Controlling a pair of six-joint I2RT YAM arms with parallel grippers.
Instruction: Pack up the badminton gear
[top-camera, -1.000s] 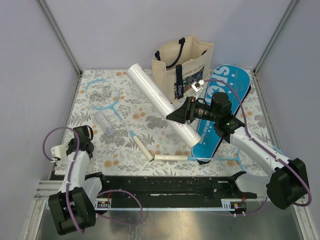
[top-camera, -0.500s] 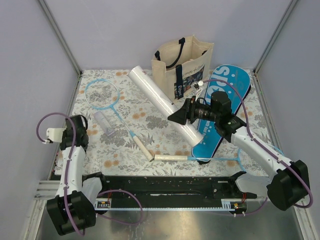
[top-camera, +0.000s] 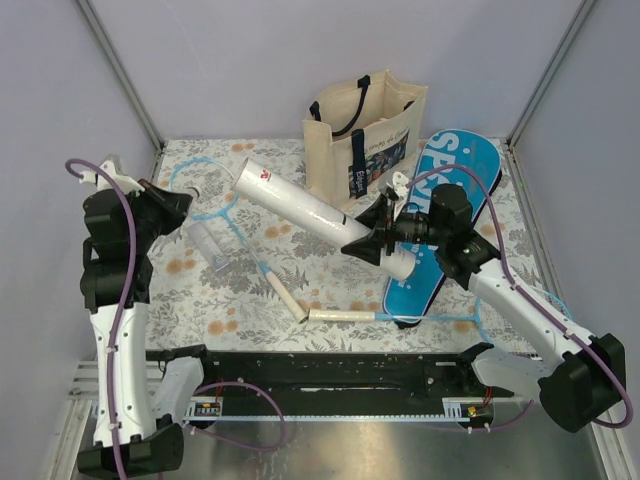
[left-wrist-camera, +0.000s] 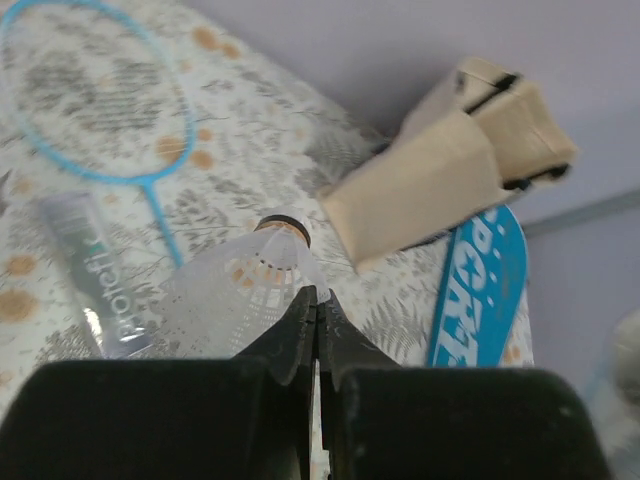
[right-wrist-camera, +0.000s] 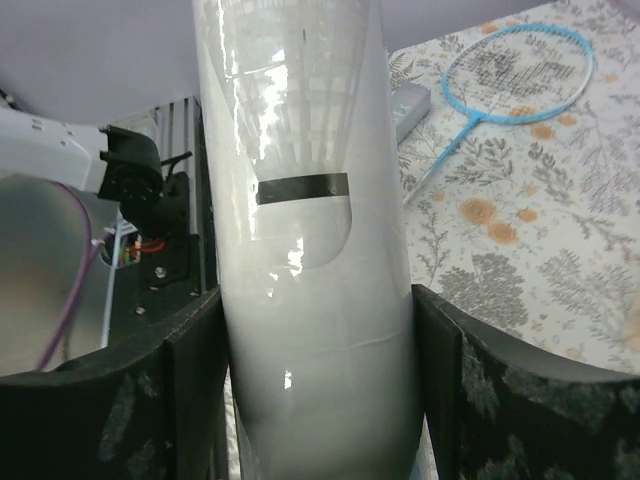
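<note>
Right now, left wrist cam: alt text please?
The left gripper, shut, pinches the skirt of a white shuttlecock whose cork tip points away. Beyond, on the floral cloth, lie a light-blue racket and a clear packet; a cream tote bag and the blue case sit to the right.

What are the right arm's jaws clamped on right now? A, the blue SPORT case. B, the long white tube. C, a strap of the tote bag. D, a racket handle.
B: the right wrist view shows the jaws pressed against both sides of the long white tube.
</note>
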